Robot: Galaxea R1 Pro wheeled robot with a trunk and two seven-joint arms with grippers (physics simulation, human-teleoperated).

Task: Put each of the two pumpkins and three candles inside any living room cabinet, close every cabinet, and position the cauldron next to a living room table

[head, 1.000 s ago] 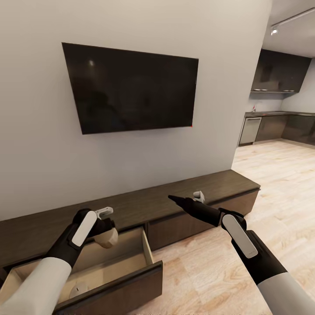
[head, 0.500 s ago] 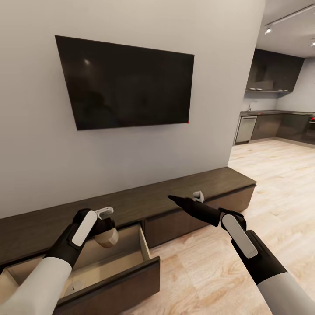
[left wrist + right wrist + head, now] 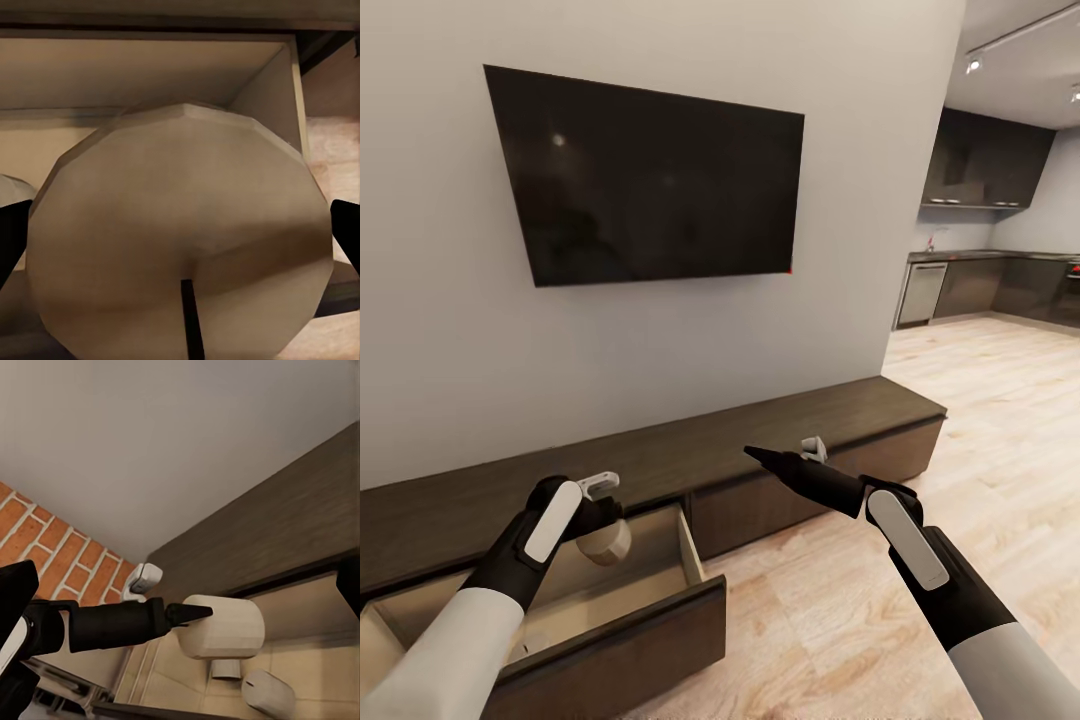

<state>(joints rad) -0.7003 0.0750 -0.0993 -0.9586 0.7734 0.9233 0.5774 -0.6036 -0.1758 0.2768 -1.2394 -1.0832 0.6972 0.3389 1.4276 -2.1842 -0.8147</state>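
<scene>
My left gripper [image 3: 603,530] is shut on a beige candle [image 3: 610,545] and holds it above the open drawer [image 3: 688,548] of the long dark brown cabinet [image 3: 780,425]. The left wrist view looks straight at that candle [image 3: 180,210], with a black finger on each side of it. In the right wrist view the held candle [image 3: 225,634] hangs over the pale drawer floor, where two more candles [image 3: 266,691] lie. My right gripper [image 3: 752,454] hovers in front of the cabinet to the drawer's right; its fingers [image 3: 15,592] stand wide apart with nothing between them.
A large black TV [image 3: 650,180] hangs on the grey wall above the cabinet. Light wood floor [image 3: 980,440] runs to the right toward a dark kitchen [image 3: 980,290]. The drawer front [image 3: 620,650] juts out over the floor near my left arm.
The whole picture has shifted a little as the camera moved. Both arms keep their pose and the candle stays in the left gripper over the drawer.
</scene>
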